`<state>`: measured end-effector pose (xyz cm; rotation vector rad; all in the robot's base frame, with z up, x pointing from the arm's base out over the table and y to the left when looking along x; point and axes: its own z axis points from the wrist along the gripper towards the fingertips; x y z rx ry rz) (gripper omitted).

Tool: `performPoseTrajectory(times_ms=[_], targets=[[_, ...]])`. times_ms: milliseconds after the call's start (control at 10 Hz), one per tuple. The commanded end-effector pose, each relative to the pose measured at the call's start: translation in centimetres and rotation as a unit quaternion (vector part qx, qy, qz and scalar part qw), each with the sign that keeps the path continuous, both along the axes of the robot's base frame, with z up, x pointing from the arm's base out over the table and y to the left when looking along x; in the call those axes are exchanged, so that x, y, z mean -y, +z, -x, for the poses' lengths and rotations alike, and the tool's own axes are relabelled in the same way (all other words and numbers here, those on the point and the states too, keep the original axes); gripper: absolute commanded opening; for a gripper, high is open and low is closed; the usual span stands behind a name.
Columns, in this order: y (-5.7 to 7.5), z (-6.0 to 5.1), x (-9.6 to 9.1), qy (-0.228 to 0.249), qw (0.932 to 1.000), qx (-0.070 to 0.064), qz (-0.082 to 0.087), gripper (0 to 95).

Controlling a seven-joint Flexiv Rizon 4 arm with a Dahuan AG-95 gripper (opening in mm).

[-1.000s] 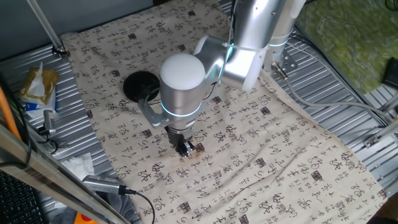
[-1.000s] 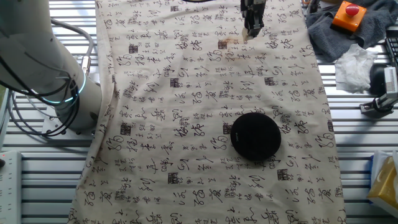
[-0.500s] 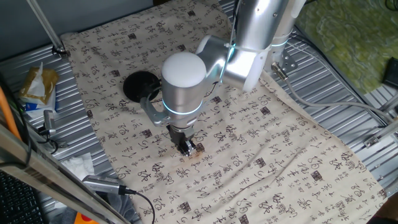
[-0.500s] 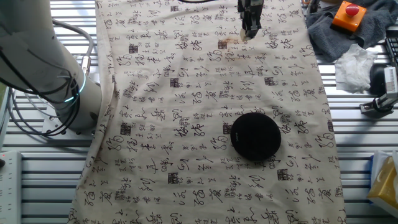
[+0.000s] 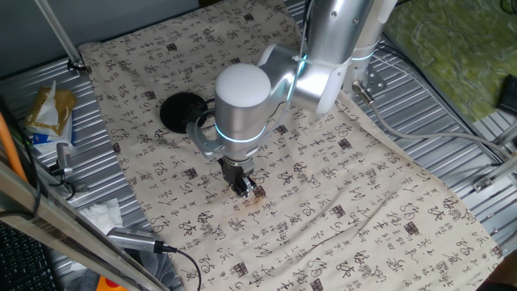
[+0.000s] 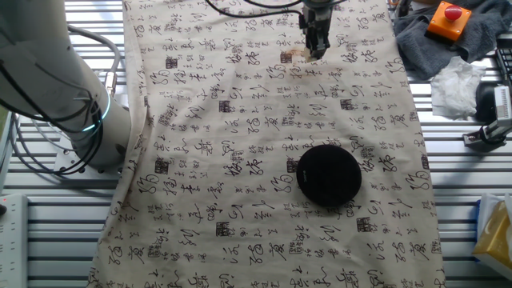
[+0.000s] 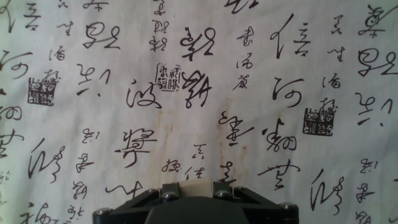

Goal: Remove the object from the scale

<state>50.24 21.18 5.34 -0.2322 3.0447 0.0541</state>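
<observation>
Here, one fixed view: gripper [image 5: 245,188] down at the calligraphy cloth [image 5: 363,194], well apart from the scale [image 5: 181,109], whose black disc is partly hidden by the arm's white joint [image 5: 242,93]. A tan speck beside the fingertips may be the object [image 5: 258,192], though it sits close to a brown stain and cannot be told from it here.

The other fixed view: the scale [image 6: 329,174] in full, top bare, mid-cloth; gripper [image 6: 314,46] far off at the cloth's [image 6: 200,200] upper edge, now slightly left of its place a second ago. Orange device with a red button [image 6: 448,19] on grey rags, right.

Hand view: the object [image 7: 196,189], a pale cube, sits between the two fingers [image 7: 166,191], jaws closed on it, just above the printed cloth [image 7: 93,93] with a brown stain ring [image 7: 231,134].
</observation>
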Motion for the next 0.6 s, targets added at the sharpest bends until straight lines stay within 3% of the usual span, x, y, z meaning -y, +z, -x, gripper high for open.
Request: performPoseTrajectory(times_ms=[100,500,600], targets=[[-0.03,-0.03,-0.04,0.005,1.0,-0.002,0.001,0.0],[-0.03,-0.03,-0.04,0.019,0.9998,-0.007,0.007,0.0],[-0.03,-0.03,-0.04,0.047,0.9983,-0.004,0.033,0.0]])
